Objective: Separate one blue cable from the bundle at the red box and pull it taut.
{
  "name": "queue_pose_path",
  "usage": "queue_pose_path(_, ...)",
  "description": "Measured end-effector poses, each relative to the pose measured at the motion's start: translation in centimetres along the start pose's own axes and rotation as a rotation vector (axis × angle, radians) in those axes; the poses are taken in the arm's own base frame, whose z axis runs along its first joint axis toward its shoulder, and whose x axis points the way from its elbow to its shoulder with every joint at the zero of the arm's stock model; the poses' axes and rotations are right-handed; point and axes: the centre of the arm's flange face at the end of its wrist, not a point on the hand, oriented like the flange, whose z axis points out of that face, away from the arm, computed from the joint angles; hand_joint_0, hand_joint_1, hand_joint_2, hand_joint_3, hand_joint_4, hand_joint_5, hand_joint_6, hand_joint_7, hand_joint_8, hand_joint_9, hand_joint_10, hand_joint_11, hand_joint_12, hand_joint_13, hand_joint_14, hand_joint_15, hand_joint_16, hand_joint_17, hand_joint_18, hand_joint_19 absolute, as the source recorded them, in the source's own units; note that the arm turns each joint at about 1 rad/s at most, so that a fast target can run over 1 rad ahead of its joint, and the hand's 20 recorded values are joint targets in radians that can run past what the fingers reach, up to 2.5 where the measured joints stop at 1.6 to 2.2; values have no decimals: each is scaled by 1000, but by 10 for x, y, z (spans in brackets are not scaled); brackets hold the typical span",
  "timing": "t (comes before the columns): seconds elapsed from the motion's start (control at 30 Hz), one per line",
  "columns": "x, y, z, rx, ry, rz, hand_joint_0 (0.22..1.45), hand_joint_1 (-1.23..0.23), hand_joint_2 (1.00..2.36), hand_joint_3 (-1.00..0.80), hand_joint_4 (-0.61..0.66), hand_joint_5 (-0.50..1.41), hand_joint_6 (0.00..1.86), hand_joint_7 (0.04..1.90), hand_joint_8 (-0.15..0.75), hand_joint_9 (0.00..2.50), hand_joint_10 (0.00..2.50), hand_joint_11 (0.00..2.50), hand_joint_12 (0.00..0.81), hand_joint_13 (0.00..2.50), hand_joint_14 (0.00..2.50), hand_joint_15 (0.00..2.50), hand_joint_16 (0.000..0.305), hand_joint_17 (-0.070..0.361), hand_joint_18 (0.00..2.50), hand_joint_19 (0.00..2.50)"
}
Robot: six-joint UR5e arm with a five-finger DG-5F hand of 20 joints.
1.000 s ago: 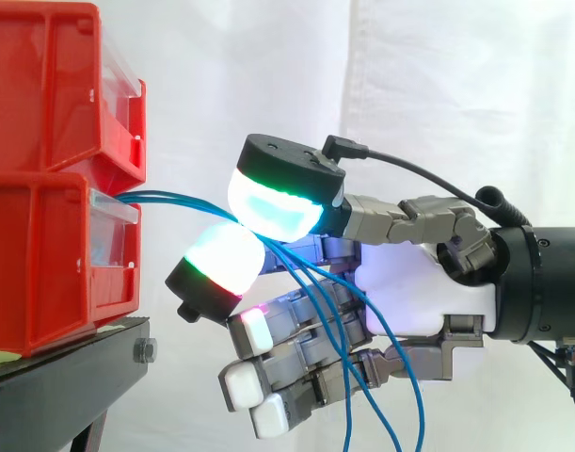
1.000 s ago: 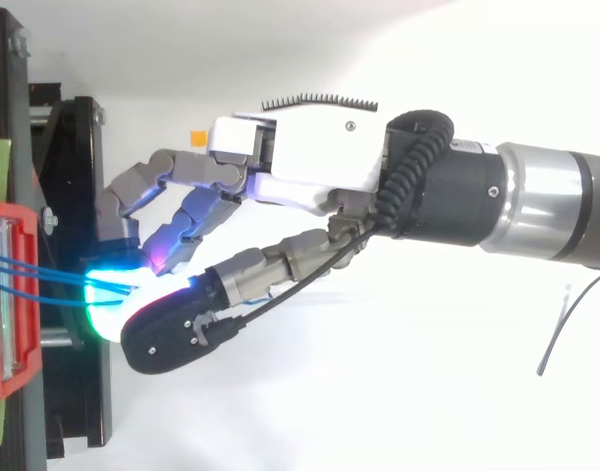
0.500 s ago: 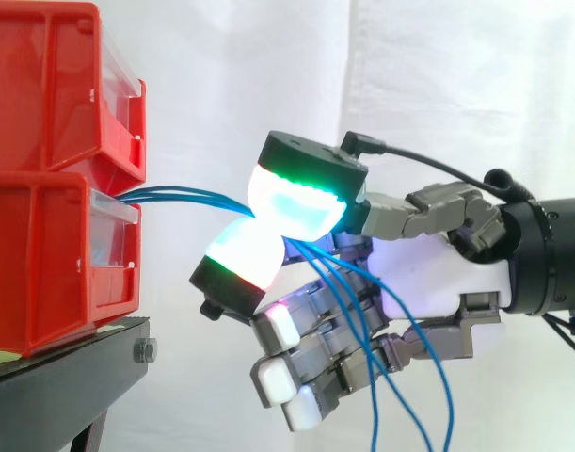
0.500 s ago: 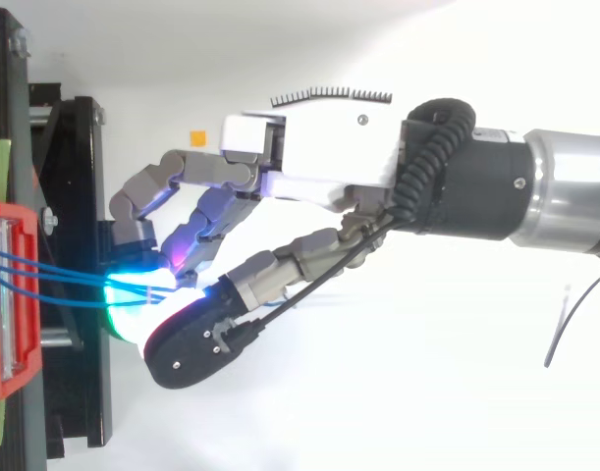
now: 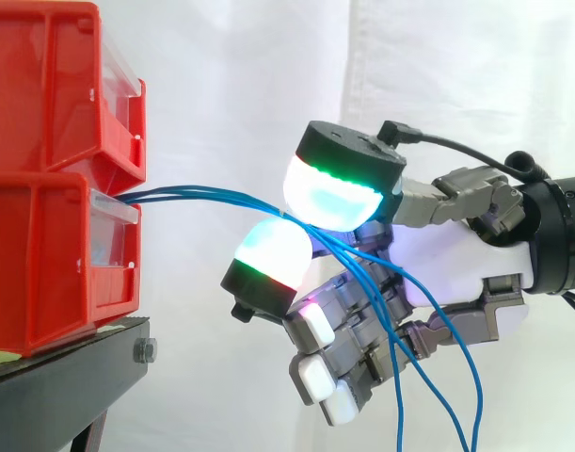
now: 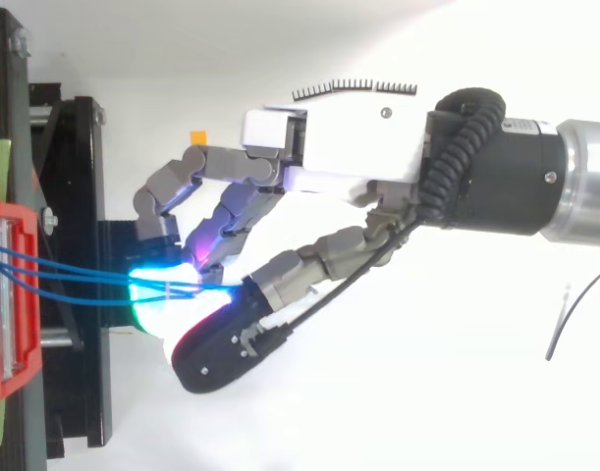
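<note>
A bundle of thin blue cables (image 5: 202, 196) leaves the front of the lower red box (image 5: 42, 264) and runs nearly level to my hand (image 5: 456, 273). Two glowing cyan-green fingertips (image 5: 334, 193) pinch the cables where they meet, to the right of the box. I cannot tell how many strands are inside the pinch. Past the pinch the strands droop across the palm and hang to the bottom edge. From above, three strands (image 6: 74, 280) converge from the box toward my hand (image 6: 349, 157). The other fingers are curled under the palm.
A second red bin (image 5: 52, 85) sits stacked on the lower one, both on a black stand (image 5: 71, 377) at the left. A white curtain hangs behind. A thin grey wire (image 6: 565, 324) lies on the white surface at the right.
My hand has drawn to the right, away from the red box, keeping its pinch. The cable stretch between box and fingertips has grown longer but still bows.
</note>
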Motion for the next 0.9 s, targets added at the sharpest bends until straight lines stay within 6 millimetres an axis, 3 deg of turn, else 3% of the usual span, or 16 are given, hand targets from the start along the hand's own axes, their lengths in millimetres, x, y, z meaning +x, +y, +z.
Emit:
queue_pose_path(0.17, -1, 0, 0, -1, -3, 4, 616, -442, 1000, -500, 76, -173, 870, 1066, 297, 981, 24, 941, 380, 900, 25, 670, 44, 98, 689, 707)
queue_pose_path(0.53, -4, 1, 0, -4, -10, 12, 622, -767, 1017, -201, 70, -185, 895, 1154, 300, 940, 23, 985, 382, 883, 26, 686, 45, 102, 680, 717)
queue_pose_path(0.9, -12, 1, 0, -5, -19, 26, 755, -844, 1001, -481, -33, -195, 920, 1163, 287, 904, 22, 979, 365, 862, 26, 674, 45, 102, 689, 672)
